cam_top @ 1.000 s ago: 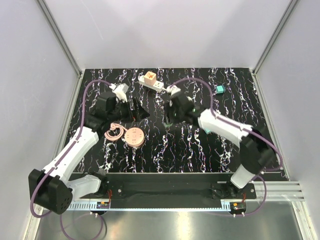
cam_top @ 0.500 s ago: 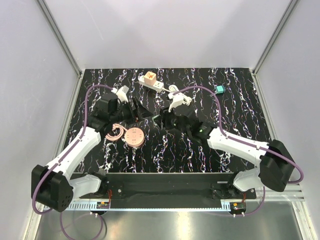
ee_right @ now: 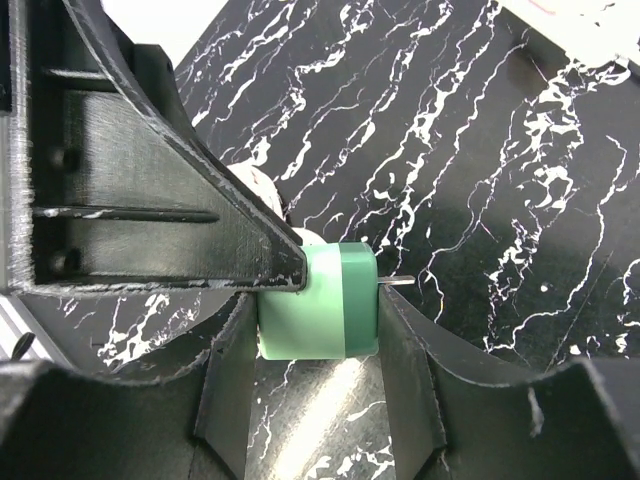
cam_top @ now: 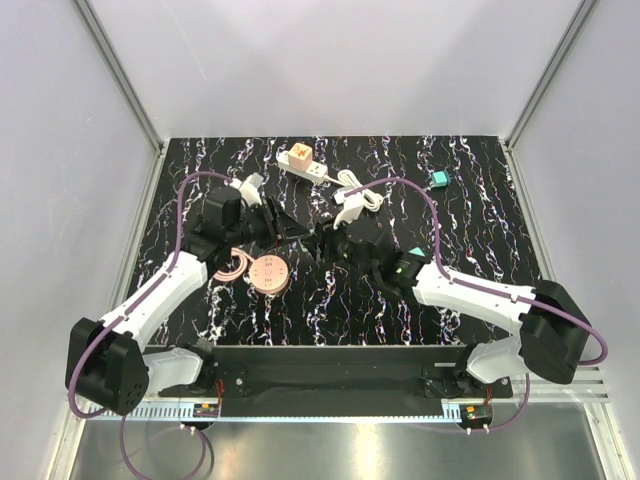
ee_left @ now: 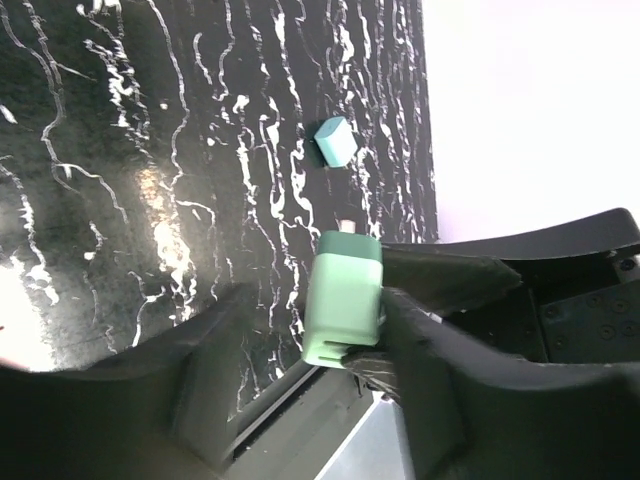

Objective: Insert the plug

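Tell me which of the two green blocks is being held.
The pale green plug, clamped in the right hand; the teal block lies free at the far right of the table.

A black worktop (cam_top: 470, 170) veined with white is boxed in by plain, pale walls (cam_top: 330, 60) on three sides, with aluminium posts (cam_top: 119, 75) at the back corners. Below its near edge lies what seems a brushed-metal surface (cam_top: 330, 450).
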Tool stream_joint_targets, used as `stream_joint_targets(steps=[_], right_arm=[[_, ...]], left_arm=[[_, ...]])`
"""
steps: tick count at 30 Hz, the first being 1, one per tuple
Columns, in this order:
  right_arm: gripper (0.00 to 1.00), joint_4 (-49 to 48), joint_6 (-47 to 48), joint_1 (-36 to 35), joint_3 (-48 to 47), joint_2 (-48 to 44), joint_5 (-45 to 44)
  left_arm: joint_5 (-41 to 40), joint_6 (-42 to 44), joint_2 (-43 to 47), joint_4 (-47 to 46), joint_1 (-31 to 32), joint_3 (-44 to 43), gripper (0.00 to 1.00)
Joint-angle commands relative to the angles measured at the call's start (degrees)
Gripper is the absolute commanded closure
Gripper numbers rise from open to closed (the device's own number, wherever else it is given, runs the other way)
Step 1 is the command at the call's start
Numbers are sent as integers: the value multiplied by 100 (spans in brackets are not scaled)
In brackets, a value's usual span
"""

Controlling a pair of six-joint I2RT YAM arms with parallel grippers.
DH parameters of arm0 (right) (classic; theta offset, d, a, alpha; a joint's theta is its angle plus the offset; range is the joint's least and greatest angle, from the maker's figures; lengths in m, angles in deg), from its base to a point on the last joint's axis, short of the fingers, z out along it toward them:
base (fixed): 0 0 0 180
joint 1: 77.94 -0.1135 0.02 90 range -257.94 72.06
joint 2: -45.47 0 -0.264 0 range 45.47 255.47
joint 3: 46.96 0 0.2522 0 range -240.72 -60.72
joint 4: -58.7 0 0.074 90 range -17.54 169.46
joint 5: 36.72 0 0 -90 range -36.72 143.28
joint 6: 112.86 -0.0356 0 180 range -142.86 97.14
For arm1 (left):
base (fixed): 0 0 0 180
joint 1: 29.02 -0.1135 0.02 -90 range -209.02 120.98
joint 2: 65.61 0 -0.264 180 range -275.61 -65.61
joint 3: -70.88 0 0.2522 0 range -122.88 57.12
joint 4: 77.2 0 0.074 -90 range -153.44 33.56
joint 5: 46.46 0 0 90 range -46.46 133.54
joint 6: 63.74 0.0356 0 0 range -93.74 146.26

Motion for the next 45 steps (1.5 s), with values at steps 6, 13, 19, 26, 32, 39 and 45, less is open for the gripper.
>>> stream_joint_targets(steps=[6, 13, 19, 26, 32, 39, 45], right_arm=[[86, -479, -188, -67, -27, -95, -368], [54, -392, -241, -67, -1, -201, -316], [21, 46, -21, -59, 43, -420, -236], [5, 952, 917, -58, 210, -1060, 309], [0, 1699, 2427, -59, 500, -1817, 1730], [1, 842, 3731, -67, 1264, -2126, 2718], [2, 778, 4320, -67, 1019, -1722, 2515]], left_arm=[[605, -244, -128, -679, 111, 179, 75], [817, -244, -233, -741, 112, 153, 100], [966, -77, -417, -618, 112, -22, 100], [1457, 608, -804, -4, 103, -567, 100], [2028, 1399, -813, 700, 103, -849, 100], [2601, 1689, -620, 937, 103, -726, 100], [2803, 1822, -611, 1017, 111, -656, 100]])
